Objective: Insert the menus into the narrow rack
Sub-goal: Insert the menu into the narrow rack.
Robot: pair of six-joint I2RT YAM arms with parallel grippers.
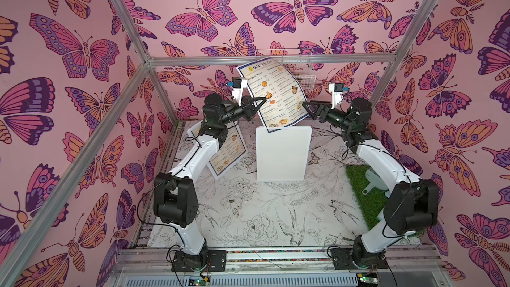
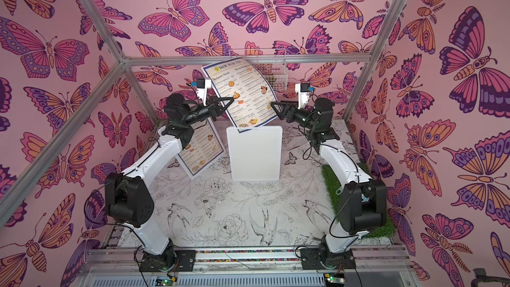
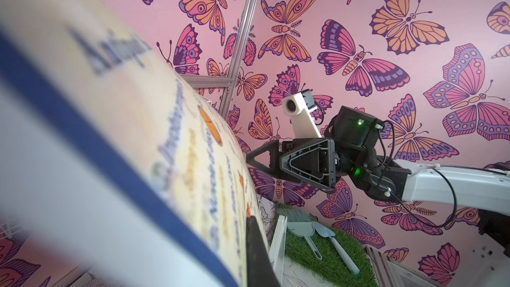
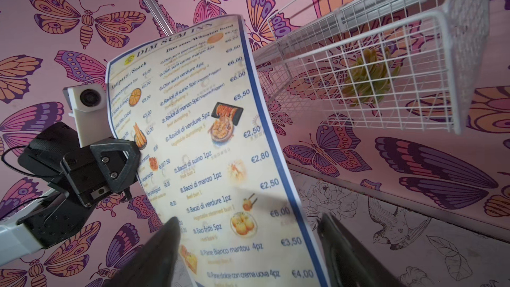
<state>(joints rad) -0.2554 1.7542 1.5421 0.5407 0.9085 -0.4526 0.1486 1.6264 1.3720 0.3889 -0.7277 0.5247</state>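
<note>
**Above the table, one menu held up beside the wire rack**

Around the scene stand pink butterfly walls (image 1: 82,51), with a grey frame bar (image 1: 193,60) running along the back one. Below lies the flower-printed table (image 1: 262,216), which carries a white board (image 1: 281,155) at its middle and a grass mat (image 1: 358,189) by the right arm. A dustpan (image 3: 300,230) and a small trowel (image 3: 335,240) rest on the mat.

The white wire rack (image 4: 317,84) hangs at the frame bar, and a green leafy thing (image 4: 369,78) sits inside it. In both top views the bar crosses in front of the rack.

The raised menu (image 1: 278,92) stands bowed and tilted in the air, outside the rack and just beside it. Its lower corner hangs over the board's far edge. The left gripper (image 1: 264,100) is clamped on its left edge.

The right gripper (image 1: 307,109) stands with its jaws wide apart at the opposite edge. The right wrist view shows that edge between the fingers (image 4: 165,238), though contact cannot be told.

The second menu (image 1: 229,155) stands propped at a slant on the table left of the board. It is partly under the left arm and well apart from both grippers.
</note>
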